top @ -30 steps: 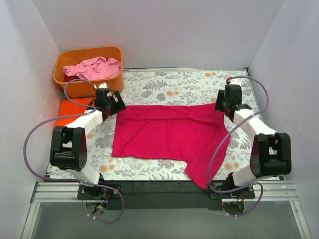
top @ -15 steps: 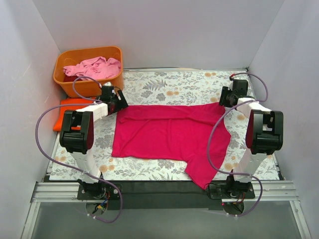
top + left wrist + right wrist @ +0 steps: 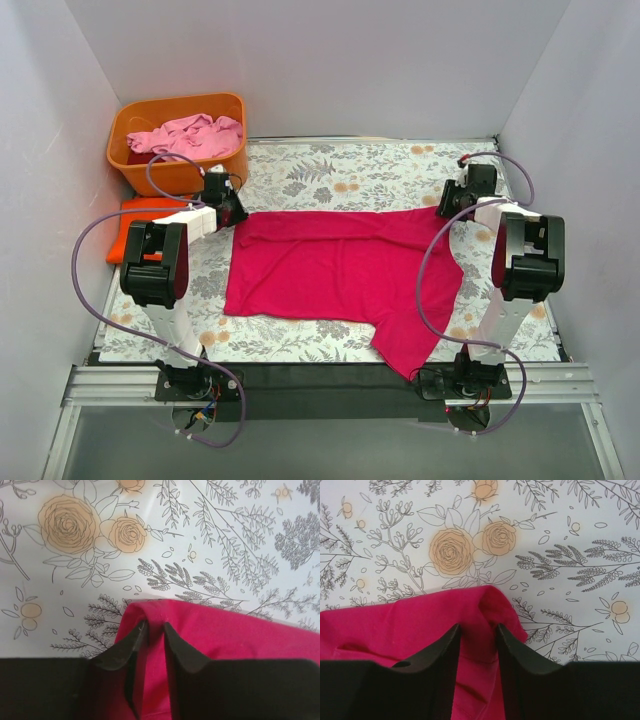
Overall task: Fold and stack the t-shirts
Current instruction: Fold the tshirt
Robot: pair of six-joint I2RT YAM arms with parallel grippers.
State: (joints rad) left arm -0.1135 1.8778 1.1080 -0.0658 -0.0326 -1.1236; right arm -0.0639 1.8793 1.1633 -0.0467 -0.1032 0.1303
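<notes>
The magenta-red t-shirt (image 3: 340, 270) lies spread flat across the middle of the floral table (image 3: 340, 170), one part trailing toward the near edge. The left gripper (image 3: 154, 626) is at its far-left corner, jaws pinched on a fold of cloth. The right gripper (image 3: 479, 627) is at the far-right corner, jaws clamped on a raised ridge. Far left, the pale pink t-shirt (image 3: 190, 135) sits heaped in the orange tub (image 3: 135, 120), and the orange t-shirt (image 3: 140, 215) lies just on the near side of it.

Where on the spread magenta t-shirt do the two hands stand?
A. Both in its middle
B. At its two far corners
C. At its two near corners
B: the left hand has its fingers on either side of a fold at the far left corner of the magenta t-shirt, and the right hand does the same at the far right corner.
</notes>
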